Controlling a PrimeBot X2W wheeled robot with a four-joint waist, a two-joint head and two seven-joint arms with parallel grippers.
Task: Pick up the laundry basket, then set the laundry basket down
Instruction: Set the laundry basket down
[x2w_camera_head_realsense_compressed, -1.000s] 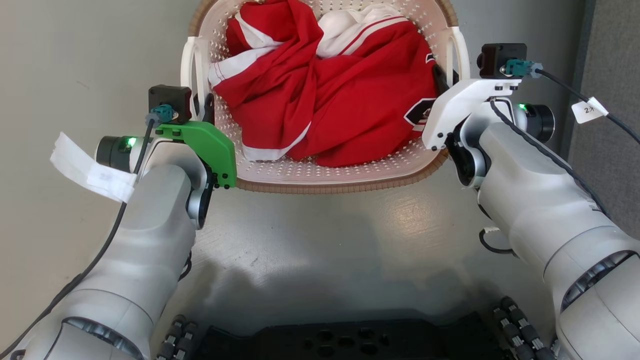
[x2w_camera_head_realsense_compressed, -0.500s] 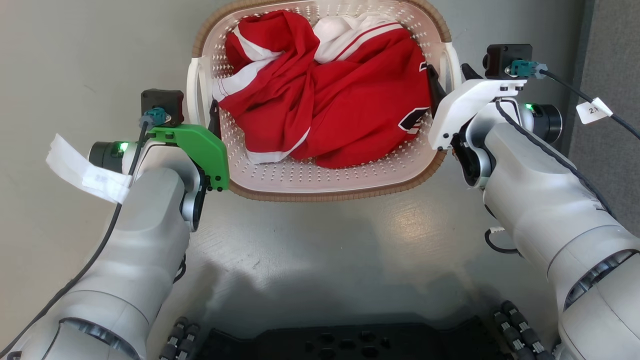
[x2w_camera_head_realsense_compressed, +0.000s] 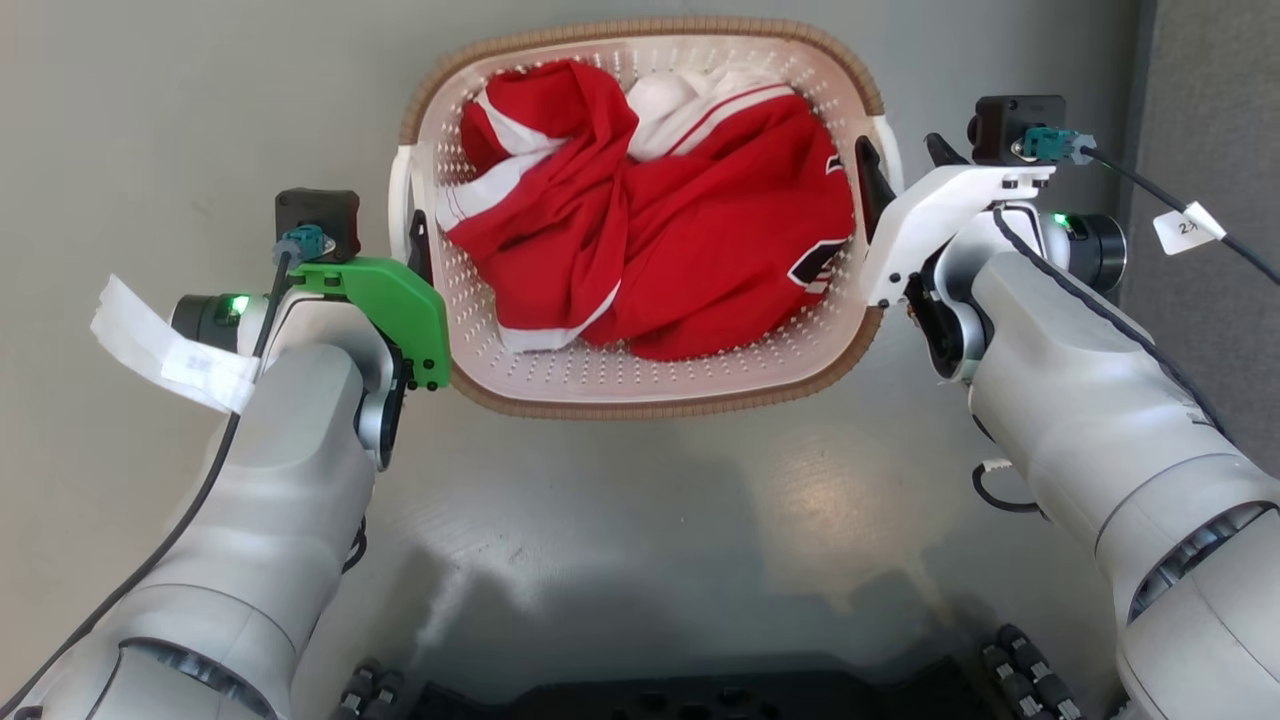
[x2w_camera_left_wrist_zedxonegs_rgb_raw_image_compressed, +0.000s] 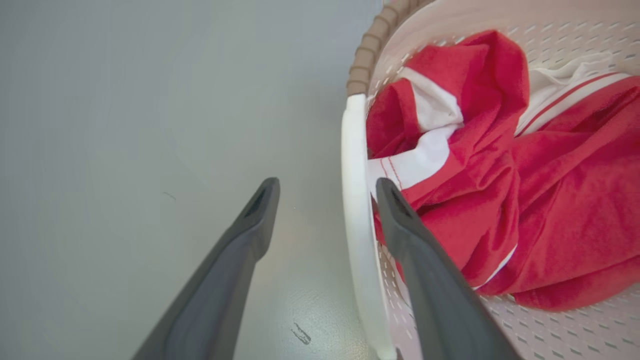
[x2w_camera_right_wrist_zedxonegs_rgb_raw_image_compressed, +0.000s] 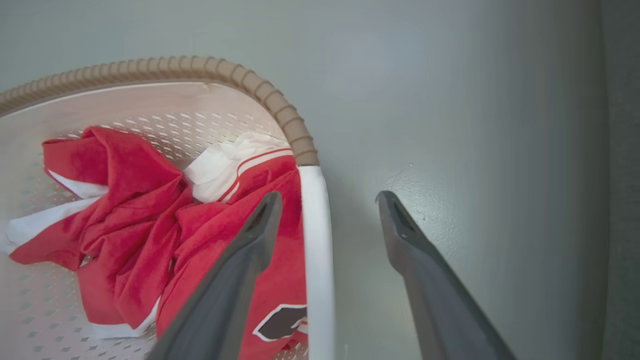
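Observation:
The laundry basket (x2w_camera_head_realsense_compressed: 640, 403), cream-white and perforated with a brown woven-look rim, stands on the grey floor between my two arms. Red-and-white clothing (x2w_camera_head_realsense_compressed: 680, 220) lies inside it. My left gripper (x2w_camera_head_realsense_compressed: 405, 235) is open and straddles the basket's white left handle (x2w_camera_left_wrist_zedxonegs_rgb_raw_image_compressed: 357, 225); in the left wrist view (x2w_camera_left_wrist_zedxonegs_rgb_raw_image_compressed: 326, 184) one finger is inside the basket and the other outside. My right gripper (x2w_camera_head_realsense_compressed: 900, 165) is open too. The right handle (x2w_camera_right_wrist_zedxonegs_rgb_raw_image_compressed: 315, 240) runs between its fingers in the right wrist view (x2w_camera_right_wrist_zedxonegs_rgb_raw_image_compressed: 329, 196), close to the inner one.
Smooth grey floor surrounds the basket on all sides. A darker grey panel (x2w_camera_head_realsense_compressed: 1210, 120) runs along the right edge. My dark wheeled base (x2w_camera_head_realsense_compressed: 700, 690) lies at the bottom of the head view. Cables with white tags (x2w_camera_head_realsense_compressed: 170, 345) hang from both wrists.
The basket looks smaller and now shows whole in the head view, as if lowered to the floor. Both arms stay at its handles.

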